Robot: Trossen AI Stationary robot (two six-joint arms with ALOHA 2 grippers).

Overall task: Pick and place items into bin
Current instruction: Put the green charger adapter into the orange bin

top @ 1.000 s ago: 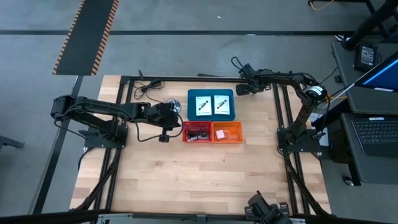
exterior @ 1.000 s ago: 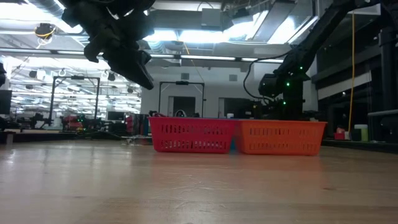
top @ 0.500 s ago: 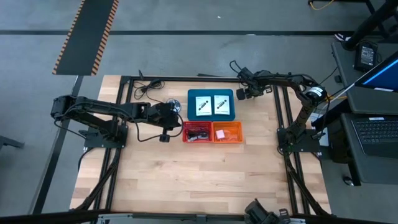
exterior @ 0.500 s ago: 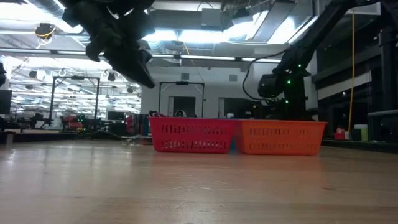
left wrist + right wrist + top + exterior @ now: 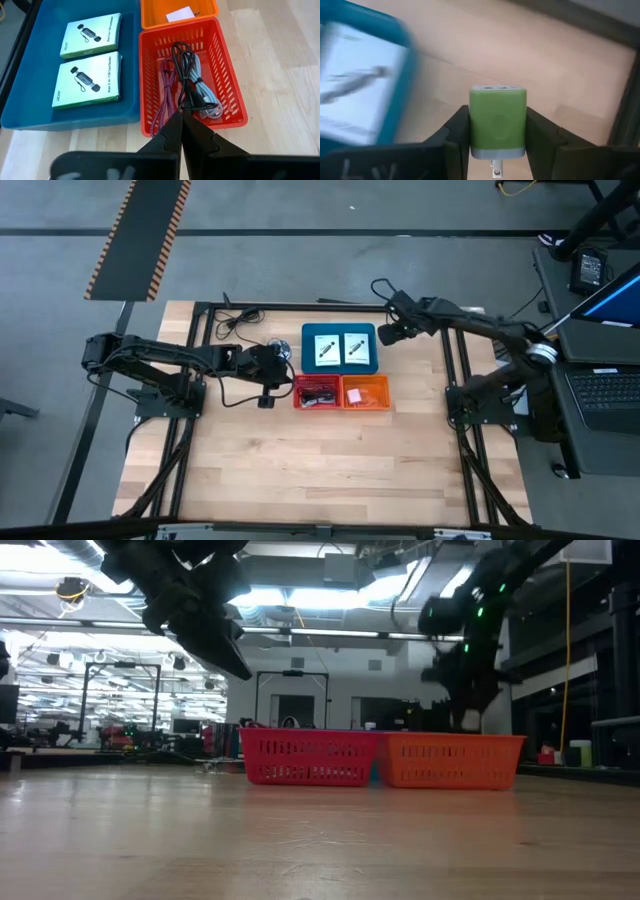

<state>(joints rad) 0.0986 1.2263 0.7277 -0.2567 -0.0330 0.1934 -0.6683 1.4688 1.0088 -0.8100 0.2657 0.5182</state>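
Items lay in a tray and two baskets on the wooden tabletop (image 5: 300,460). Two white cards (image 5: 89,64) rested flat in the blue tray (image 5: 340,366), beside the red basket (image 5: 230,80) holding coiled cables (image 5: 187,90) and the orange basket (image 5: 366,393). Above the red basket's near edge, the left gripper (image 5: 181,117) was clenched on nothing. Near the blue tray's far right corner, the right gripper (image 5: 497,132) grasped a green cube (image 5: 498,121), prongs pointing down, above the wood.
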